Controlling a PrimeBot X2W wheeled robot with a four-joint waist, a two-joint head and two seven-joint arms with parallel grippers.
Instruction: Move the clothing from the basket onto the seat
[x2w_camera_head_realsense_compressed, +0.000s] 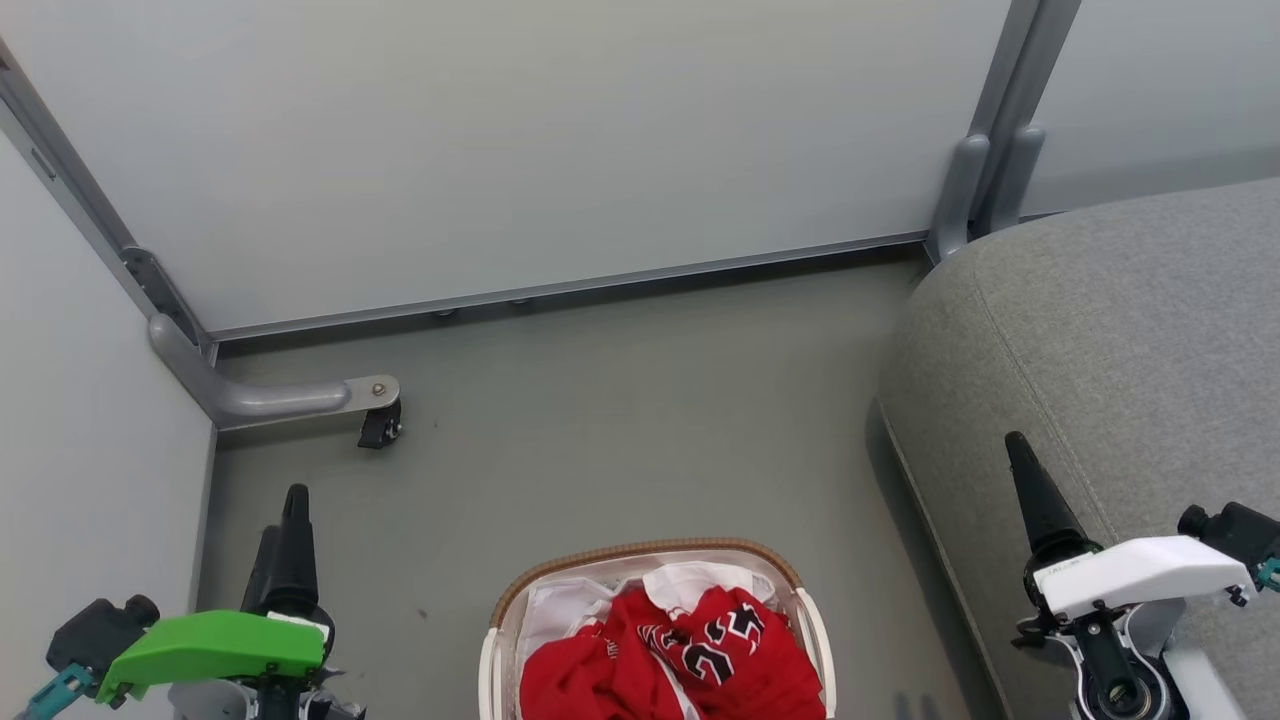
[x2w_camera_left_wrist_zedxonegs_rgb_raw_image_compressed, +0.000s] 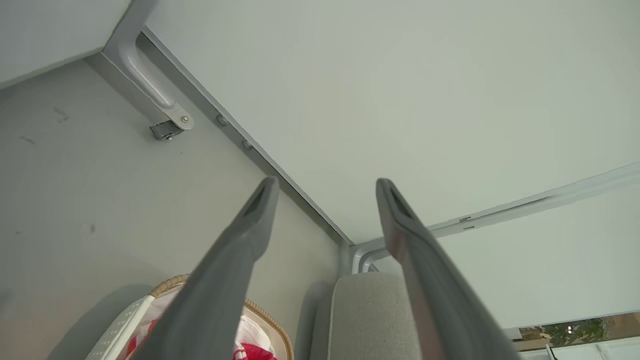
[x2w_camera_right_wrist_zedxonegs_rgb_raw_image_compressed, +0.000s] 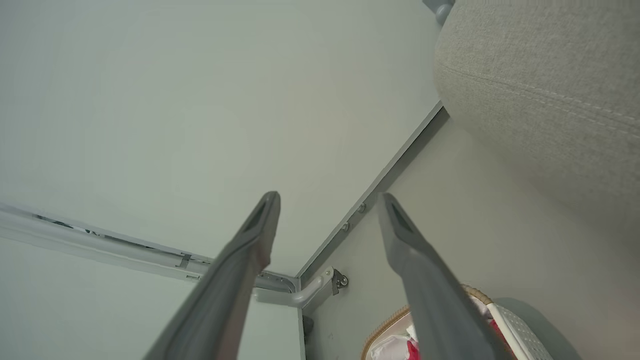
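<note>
The basket (x2w_camera_head_realsense_compressed: 640, 551), white with a brown woven rim, sits on the floor at the bottom centre of the head view. Inside it lie red jerseys (x2w_camera_head_realsense_compressed: 610, 675) with black-and-white numbers and a white garment (x2w_camera_head_realsense_compressed: 700, 580) behind them. The grey seat (x2w_camera_head_realsense_compressed: 1100, 330) fills the right side. My left gripper (x2w_camera_head_realsense_compressed: 292, 500) hovers left of the basket, and its wrist view shows it open (x2w_camera_left_wrist_zedxonegs_rgb_raw_image_compressed: 325, 185) and holding nothing. My right gripper (x2w_camera_head_realsense_compressed: 1018, 445) hangs over the seat's front edge, open (x2w_camera_right_wrist_zedxonegs_rgb_raw_image_compressed: 327, 197) and holding nothing. Both wrist views catch the basket rim (x2w_camera_left_wrist_zedxonegs_rgb_raw_image_compressed: 175, 282) (x2w_camera_right_wrist_zedxonegs_rgb_raw_image_compressed: 390, 322) and the seat (x2w_camera_left_wrist_zedxonegs_rgb_raw_image_compressed: 370, 315) (x2w_camera_right_wrist_zedxonegs_rgb_raw_image_compressed: 540, 75).
Pale partition walls (x2w_camera_head_realsense_compressed: 500, 130) close off the back and left. A grey metal foot with a black caster (x2w_camera_head_realsense_compressed: 378, 425) juts onto the floor (x2w_camera_head_realsense_compressed: 620, 420) at left. A partition post (x2w_camera_head_realsense_compressed: 985, 180) stands by the seat's far corner.
</note>
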